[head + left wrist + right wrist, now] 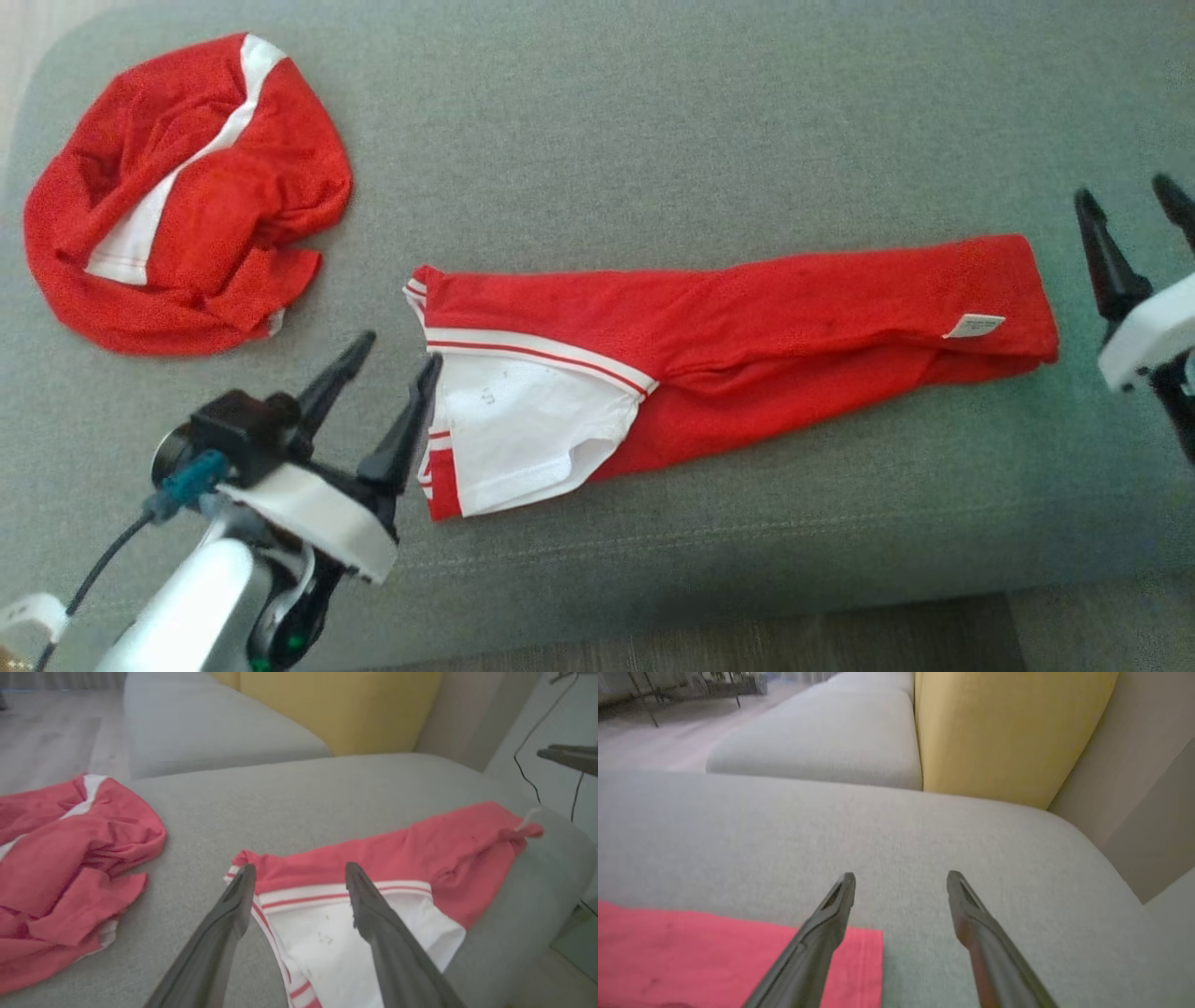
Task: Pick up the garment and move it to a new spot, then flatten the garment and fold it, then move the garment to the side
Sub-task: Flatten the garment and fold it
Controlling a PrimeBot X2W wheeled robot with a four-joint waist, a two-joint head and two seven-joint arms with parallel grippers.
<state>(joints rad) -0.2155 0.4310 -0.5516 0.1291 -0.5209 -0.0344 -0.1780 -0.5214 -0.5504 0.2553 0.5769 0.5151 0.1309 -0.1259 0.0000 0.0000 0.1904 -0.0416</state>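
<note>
A red and white garment (738, 345) lies folded into a long strip across the grey cushion (653, 140), its white striped end to the left and a small label near its right end. My left gripper (400, 345) stands open just left of that white end, holding nothing; in the left wrist view the left gripper (299, 872) hangs over the striped edge of the garment (420, 854). My right gripper (1128, 198) stands open off the garment's right end. In the right wrist view the right gripper (900, 879) is over bare cushion beside the garment's red corner (714, 956).
A second red and white garment (187, 196) lies crumpled at the cushion's far left. The cushion's front edge (709, 597) drops to a wooden floor. A yellow back cushion (1008, 728) and another grey seat (822, 737) lie beyond.
</note>
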